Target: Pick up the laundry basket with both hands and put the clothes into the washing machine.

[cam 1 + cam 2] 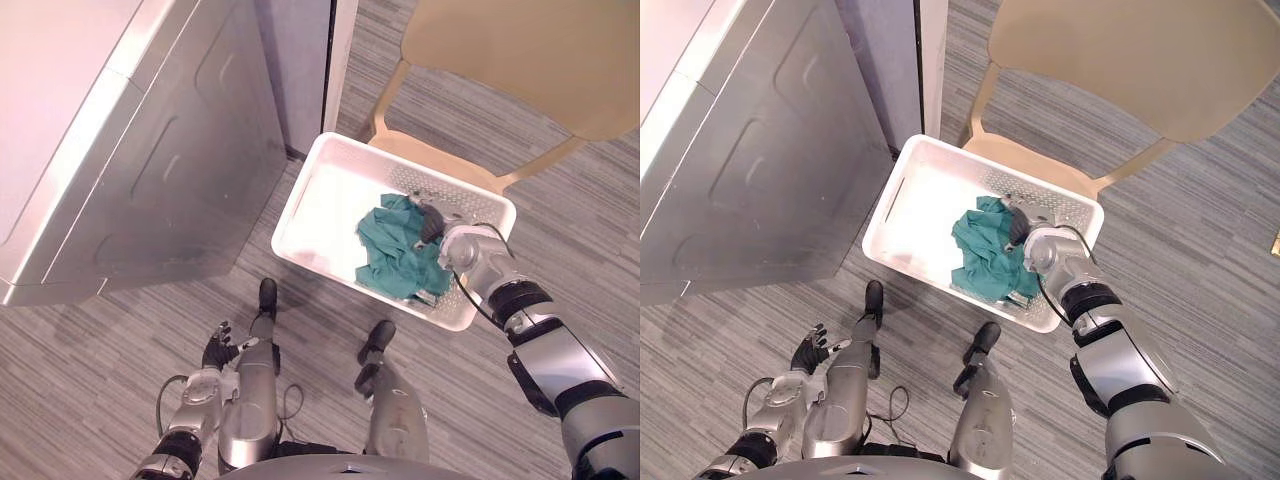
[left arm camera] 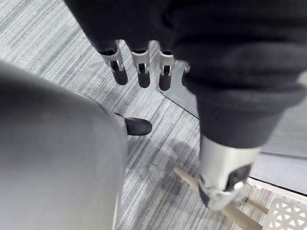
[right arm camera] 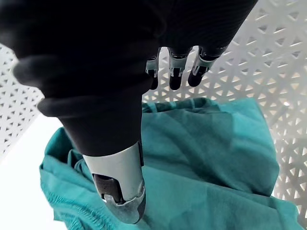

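The right hand (image 1: 432,224) hangs over the green clothes (image 1: 395,255) in the white basket (image 1: 297,205) — fingers loose, holding nothing. The left hand (image 1: 220,350) hangs low — fingers open too.

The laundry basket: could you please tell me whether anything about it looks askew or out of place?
Nothing spilled or damaged. The teal clothes are bunched at one end of the white basket, by the right hand, leaving the other end bare.
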Available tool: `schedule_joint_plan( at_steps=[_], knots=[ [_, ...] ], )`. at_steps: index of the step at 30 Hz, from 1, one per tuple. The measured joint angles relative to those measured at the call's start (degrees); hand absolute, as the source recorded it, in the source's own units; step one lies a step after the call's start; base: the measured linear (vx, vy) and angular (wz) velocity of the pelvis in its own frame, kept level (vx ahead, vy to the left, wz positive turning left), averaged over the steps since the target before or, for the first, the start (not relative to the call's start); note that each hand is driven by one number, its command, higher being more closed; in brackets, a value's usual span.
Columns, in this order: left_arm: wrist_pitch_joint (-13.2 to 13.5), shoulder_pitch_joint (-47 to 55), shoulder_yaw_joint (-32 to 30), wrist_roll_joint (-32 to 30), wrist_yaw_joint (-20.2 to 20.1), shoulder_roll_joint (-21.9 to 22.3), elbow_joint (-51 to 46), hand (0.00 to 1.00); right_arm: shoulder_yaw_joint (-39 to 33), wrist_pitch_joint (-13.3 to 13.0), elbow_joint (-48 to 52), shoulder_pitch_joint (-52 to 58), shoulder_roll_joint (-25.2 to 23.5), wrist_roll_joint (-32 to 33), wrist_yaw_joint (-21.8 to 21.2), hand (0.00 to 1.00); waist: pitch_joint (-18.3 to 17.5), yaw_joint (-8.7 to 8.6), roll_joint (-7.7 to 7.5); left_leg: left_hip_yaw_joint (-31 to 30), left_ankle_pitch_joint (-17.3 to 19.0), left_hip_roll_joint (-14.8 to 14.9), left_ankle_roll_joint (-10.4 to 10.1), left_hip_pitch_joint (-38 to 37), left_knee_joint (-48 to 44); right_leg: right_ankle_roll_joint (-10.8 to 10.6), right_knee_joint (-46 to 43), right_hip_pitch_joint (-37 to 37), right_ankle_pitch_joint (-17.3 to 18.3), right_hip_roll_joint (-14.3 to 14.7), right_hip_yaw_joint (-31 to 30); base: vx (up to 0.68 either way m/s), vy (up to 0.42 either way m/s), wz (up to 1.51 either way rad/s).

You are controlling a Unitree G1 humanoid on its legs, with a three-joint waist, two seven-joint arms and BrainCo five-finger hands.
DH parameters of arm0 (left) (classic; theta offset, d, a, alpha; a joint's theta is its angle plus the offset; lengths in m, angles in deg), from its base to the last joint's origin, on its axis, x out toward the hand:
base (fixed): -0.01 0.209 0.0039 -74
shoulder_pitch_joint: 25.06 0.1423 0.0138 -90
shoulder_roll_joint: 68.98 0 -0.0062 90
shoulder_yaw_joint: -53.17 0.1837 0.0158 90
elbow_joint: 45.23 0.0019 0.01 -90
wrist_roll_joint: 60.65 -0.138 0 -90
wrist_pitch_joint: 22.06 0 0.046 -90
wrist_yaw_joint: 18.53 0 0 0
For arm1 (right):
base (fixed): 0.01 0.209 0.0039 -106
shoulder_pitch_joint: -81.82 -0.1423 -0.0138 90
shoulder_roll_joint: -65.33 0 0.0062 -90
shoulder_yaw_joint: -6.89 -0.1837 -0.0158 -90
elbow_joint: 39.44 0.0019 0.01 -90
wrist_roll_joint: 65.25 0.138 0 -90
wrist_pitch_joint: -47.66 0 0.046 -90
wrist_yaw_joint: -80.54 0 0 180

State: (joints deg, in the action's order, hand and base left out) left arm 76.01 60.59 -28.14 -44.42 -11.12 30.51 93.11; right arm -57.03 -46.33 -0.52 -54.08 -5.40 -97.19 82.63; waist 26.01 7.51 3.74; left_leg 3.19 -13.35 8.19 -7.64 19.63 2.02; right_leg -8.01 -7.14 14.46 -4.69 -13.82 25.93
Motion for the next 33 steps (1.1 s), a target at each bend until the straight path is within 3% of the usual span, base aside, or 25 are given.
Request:
schedule_joint_plan(
  at_steps=[17,18,33],
  knots=[
    [0.02,-1.19,0.45,1.77,0.64,0.31,-1.71,0.00,-3.32,0.39,-1.63,2.95,-1.42,1.28,0.22,0.00,0.96,-0.05,0.67,-0.55,1.02,-0.62,1.22,6.90,-4.26,0.21,-3.35,6.14,0.40,-1.46,-0.08,-0.05,-0.039,0.01],
    [0.02,-1.31,0.45,1.77,0.67,0.32,-1.71,0.00,-3.84,0.39,-1.70,3.02,-1.44,1.27,0.55,1.00,0.96,-0.15,0.67,-0.75,1.28,-0.73,1.33,7.59,-5.08,0.21,-3.85,6.51,0.52,-1.68,-0.08,-0.03,-0.027,0.04],
    [-0.01,-2.87,0.44,3.75,2.58,0.62,-1.68,0.00,-7.28,1.78,-2.31,2.27,-3.47,1.19,6.76,1.00,0.95,-0.24,0.67,-0.94,1.93,-0.83,1.41,12.78,-8.44,0.89,-5.95,11.00,0.82,-2.36,-0.19,-0.04,-0.042,0.00]
  ],
)
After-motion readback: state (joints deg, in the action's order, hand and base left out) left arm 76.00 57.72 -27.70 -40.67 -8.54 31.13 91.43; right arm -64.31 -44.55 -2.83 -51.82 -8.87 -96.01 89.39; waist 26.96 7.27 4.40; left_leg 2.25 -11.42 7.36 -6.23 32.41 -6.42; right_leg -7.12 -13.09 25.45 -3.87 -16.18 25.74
